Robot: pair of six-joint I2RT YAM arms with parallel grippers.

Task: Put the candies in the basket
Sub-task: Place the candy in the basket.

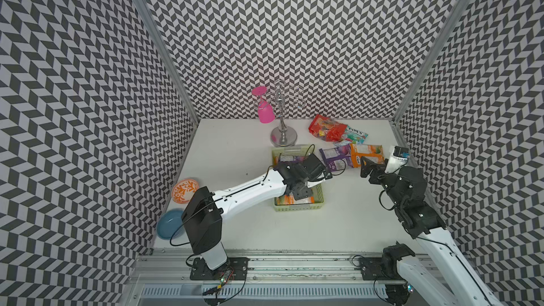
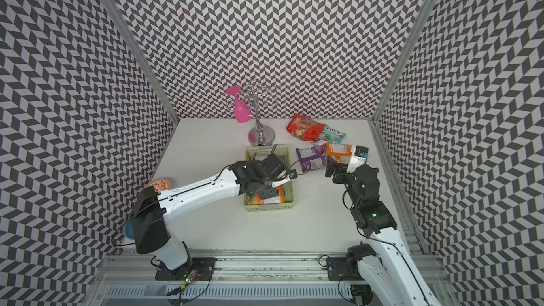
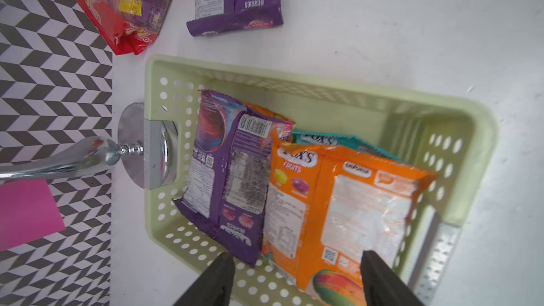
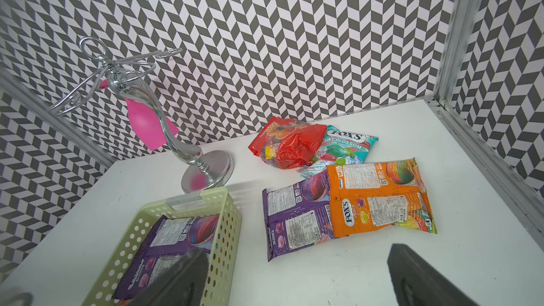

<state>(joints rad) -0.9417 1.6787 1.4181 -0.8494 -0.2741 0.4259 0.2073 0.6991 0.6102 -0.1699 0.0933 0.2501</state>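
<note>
The pale-green basket (image 1: 298, 208) (image 2: 268, 208) sits mid-table. Inside it lie a purple bag (image 3: 226, 166), an orange FOX'S bag (image 3: 347, 201) and a teal bag (image 3: 338, 139) mostly covered by the orange one. My left gripper (image 3: 297, 257) (image 1: 309, 188) hangs over the basket, open, with nothing between its fingers. Loose candies lie at the back right: a red bag (image 4: 288, 145), a teal FOX'S bag (image 4: 344, 145), an orange bag (image 4: 379, 198) and a purple bag (image 4: 297, 219). My right gripper (image 4: 297, 254) (image 1: 369, 166) hovers open just in front of the orange and purple bags.
A chrome glass stand (image 1: 283, 136) with a pink glass (image 1: 265, 110) hanging on it rises right behind the basket. An orange-and-white plate (image 1: 185, 190) and a blue plate (image 1: 170, 224) lie by the left wall. Patterned walls close in three sides.
</note>
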